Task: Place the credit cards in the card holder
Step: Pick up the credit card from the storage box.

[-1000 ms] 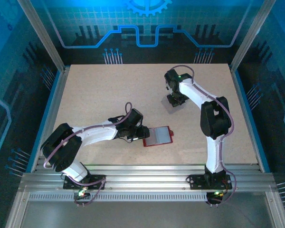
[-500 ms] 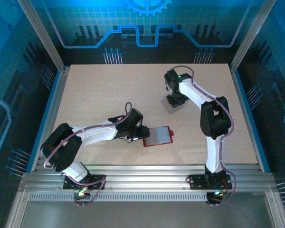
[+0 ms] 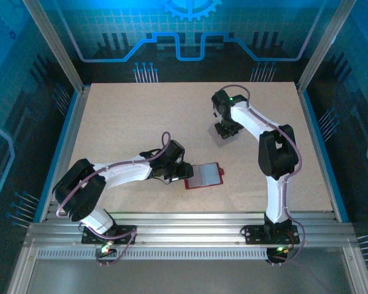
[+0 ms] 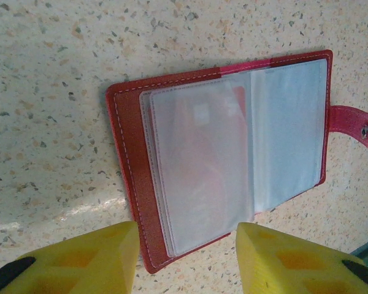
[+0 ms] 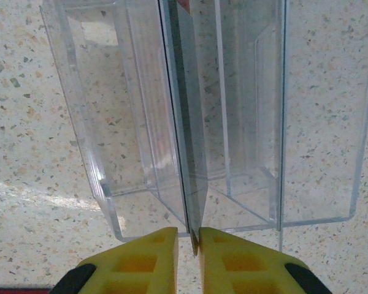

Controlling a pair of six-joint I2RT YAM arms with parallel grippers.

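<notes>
The card holder (image 3: 204, 175) lies open on the table, dark red with clear pockets (image 4: 233, 147) and a snap tab (image 4: 352, 124) at its right. My left gripper (image 3: 184, 172) is at the holder's left edge; in the left wrist view its yellow fingers (image 4: 187, 245) stand apart, open, with the holder's near corner between them, untouched. Further back, my right gripper (image 3: 226, 130) is over a clear plastic box (image 5: 92, 141). Its fingers (image 5: 188, 236) are nearly shut around a thin credit card (image 5: 193, 153), which is seen edge-on, standing upright in the box.
The clear box (image 3: 218, 137) sits at the back middle of the speckled table (image 3: 129, 122). Metal frame posts and blue walls ring the table. Bare tabletop lies to the left and far right.
</notes>
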